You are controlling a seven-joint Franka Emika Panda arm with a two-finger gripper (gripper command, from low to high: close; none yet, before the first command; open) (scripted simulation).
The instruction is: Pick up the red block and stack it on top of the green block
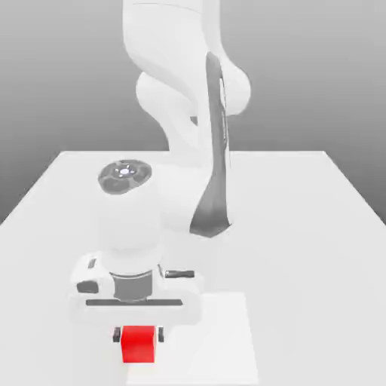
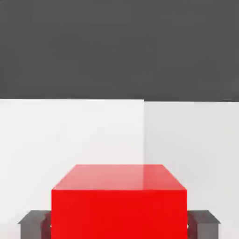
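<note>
We see the red block (image 1: pixel 138 344) sitting square at the exterior view's lower centre, with no evident long axis. It sits between our gripper's (image 1: pixel 138 334) fingers (image 2: pixel 32 223), which are open around its sides.

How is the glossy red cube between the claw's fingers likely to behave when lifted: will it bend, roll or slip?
The glossy red cube looks rigid with crisp edges, so it probably won't bend. Flat faces suggest it won't roll. Its shiny top hints it could be slippery, though the dark fingers flank two flat, parallel sides, which should help the claw hold it.
</note>
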